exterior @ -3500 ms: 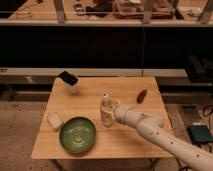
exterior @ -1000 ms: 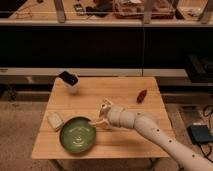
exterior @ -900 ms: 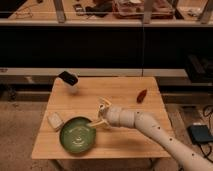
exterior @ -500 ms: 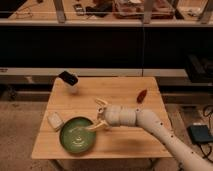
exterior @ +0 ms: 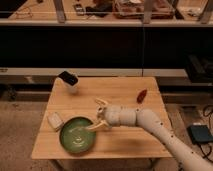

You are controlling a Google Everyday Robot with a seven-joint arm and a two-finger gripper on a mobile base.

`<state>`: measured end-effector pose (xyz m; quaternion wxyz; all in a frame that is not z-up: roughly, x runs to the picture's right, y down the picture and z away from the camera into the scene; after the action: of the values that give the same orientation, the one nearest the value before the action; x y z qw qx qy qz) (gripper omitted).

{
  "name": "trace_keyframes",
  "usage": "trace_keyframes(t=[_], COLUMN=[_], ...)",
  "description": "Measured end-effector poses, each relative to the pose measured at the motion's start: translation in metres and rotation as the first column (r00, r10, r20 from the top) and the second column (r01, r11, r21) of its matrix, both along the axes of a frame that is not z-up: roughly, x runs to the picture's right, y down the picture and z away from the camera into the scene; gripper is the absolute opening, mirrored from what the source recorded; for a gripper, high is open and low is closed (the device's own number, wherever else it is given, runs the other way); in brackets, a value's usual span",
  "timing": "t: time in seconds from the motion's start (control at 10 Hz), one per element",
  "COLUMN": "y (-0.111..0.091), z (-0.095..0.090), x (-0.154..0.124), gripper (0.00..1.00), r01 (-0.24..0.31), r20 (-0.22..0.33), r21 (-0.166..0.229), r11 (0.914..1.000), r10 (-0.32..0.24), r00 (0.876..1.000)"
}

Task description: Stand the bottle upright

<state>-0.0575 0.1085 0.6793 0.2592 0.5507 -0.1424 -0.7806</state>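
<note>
Seemingly hand (exterior: 95, 115) at green plate (exterior: 67, 141) right rim, above wooden table (exterior: 125, 90); fingers (exterior: 94, 127) apart, gripping nothing.

On the table (exterior: 115, 87), a plate (exterior: 75, 137) was set front left, a block (exterior: 55, 120) just beside it on its left. The gripper (exterior: 97, 115) was held at the plate's right rim. A small object (exterior: 142, 95) was placed right rear.

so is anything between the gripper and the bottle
Nothing visible. The gripper is at the rim of the green plate, and one of its own fingers pokes over that rim. The white block and red thing lie well aside.
</note>
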Motion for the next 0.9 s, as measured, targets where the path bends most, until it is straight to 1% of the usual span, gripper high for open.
trace_keyframes(t=[0.1, 0.3, 0.5, 0.9], y=[0.001, 0.006, 0.006, -0.015], z=[0.012, 0.039, 0.039, 0.014], x=[0.006, 0.021, 0.022, 0.022], gripper=[0.8, 0.8, 0.8, 0.8], r01=[-0.017, -0.051, -0.054, -0.086], r20=[-0.005, -0.024, -0.027, -0.054], r21=[-0.035, -0.11, -0.115, -0.112], r11=[0.9993, 0.9926, 0.9919, 0.9899], r10=[0.017, 0.049, 0.051, 0.08], r00=[1.0, 0.999, 0.998, 0.995])
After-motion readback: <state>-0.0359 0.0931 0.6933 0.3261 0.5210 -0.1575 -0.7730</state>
